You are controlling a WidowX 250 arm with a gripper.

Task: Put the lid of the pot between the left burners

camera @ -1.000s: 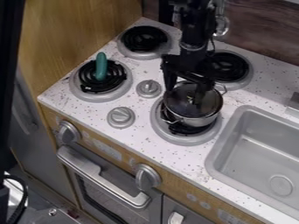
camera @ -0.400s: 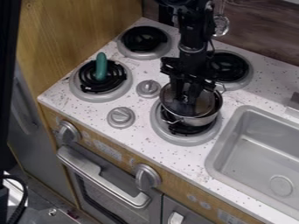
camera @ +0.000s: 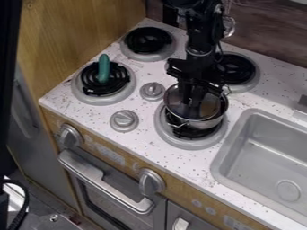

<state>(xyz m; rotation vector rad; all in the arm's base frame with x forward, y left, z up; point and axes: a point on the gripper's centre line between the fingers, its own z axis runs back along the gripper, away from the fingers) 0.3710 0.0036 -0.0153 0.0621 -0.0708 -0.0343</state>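
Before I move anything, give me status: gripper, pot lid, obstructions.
Gripper down at the lid. Glass lid on the metal pot, not yet placed. Green object on front left burner, possible snag beside the drop spot.

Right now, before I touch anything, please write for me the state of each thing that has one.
Lid: over the pot, sitting unevenly on its rim.
Gripper: down at the lid's middle, fingers close together, apparently gripping it.
Pot: upright, on the front right burner.
Green object: resting on the front left burner.
Oven door: closed.
Burner coils: dark; whether switched on, I cannot tell.
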